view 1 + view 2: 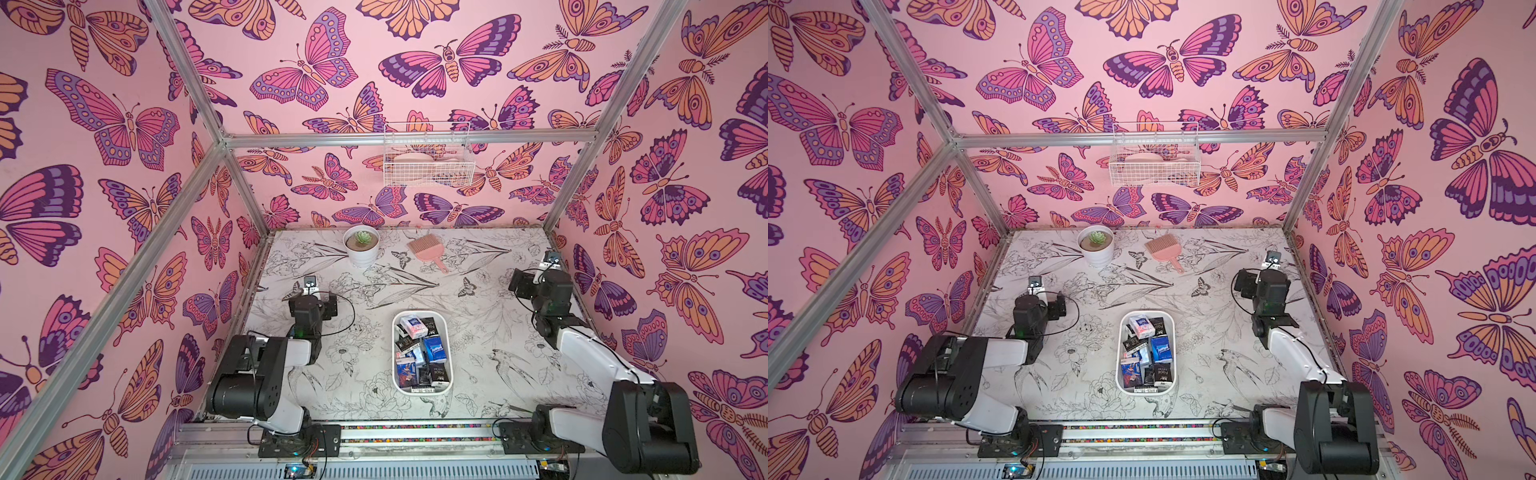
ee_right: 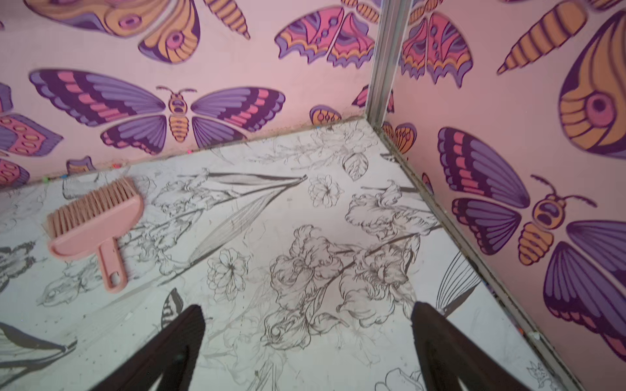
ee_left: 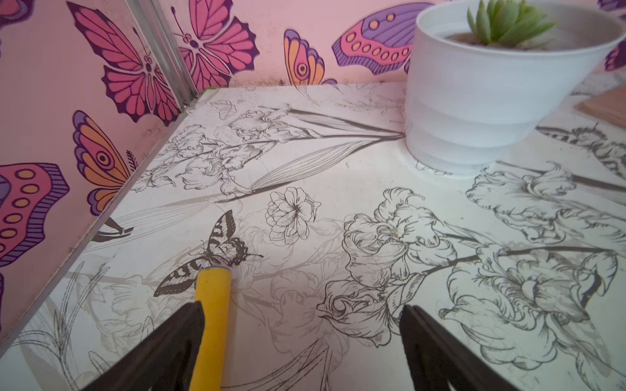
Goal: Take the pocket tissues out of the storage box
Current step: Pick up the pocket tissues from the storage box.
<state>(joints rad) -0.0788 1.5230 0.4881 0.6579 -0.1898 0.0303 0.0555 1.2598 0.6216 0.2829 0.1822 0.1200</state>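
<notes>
Both my tools are empty now. My left gripper has its jaws wide apart over the table, near the plant pot, with a yellow rod-like thing by its left finger. My right gripper is spread just as wide, with only the printed flowers between its fingers and the pink brush lying off to one side. The pocket tissues are all in the storage box, which stands in the middle of the table between my two arms, well apart from both grippers. I see no packet outside it, so I judge that the step in hand is the reach for a first packet. The packets lie in a loose heap, so I should take one that is on top, for example the blue packet near the box's right wall. I would come down from straight above, with the jaws across the short side of the packet and clear of the wall, close gently because the packet is soft, and lift slowly. The box looks light and may slide or rise with the packet, so my other gripper could press on its rim. Then the packet goes on a bare part of the table beside the box.
</notes>
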